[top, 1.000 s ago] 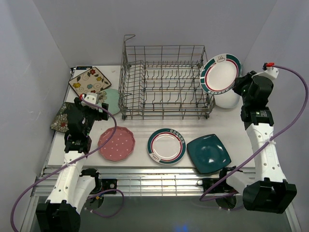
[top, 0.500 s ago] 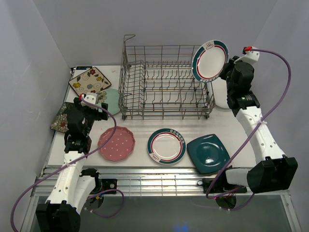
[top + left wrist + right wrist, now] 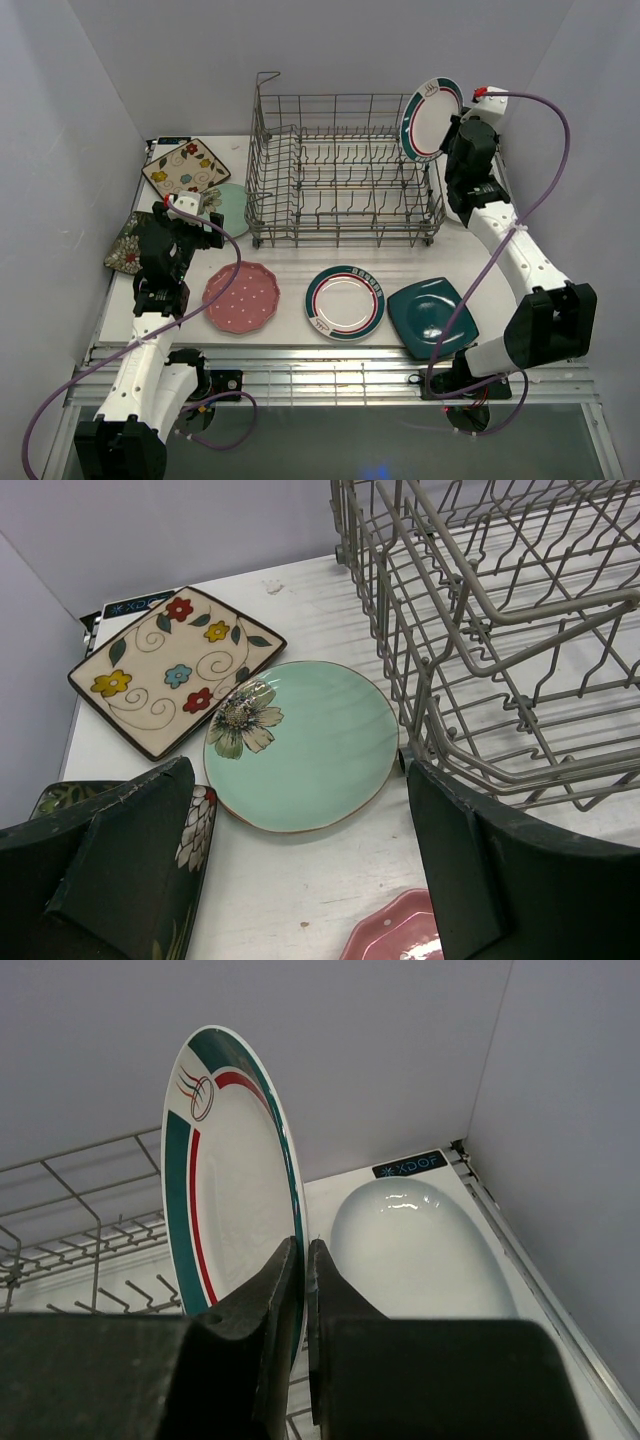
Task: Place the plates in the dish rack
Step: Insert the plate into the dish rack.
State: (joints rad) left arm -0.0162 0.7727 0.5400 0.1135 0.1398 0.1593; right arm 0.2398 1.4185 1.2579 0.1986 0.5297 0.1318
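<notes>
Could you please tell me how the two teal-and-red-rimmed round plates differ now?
The held plate stands on edge, pinched at its rim by the right end effector; the loose plate lies flat, face up. The held plate is up by the dish rack's right end; the loose plate rests on the table before it, untouched. Both are round, white, with teal-and-red rims.

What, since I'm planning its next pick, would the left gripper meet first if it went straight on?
Probably the mint plate: it lies centred between the left gripper's open jaws in the wrist view, the dish rack off to one side; depth is unclear.
</notes>
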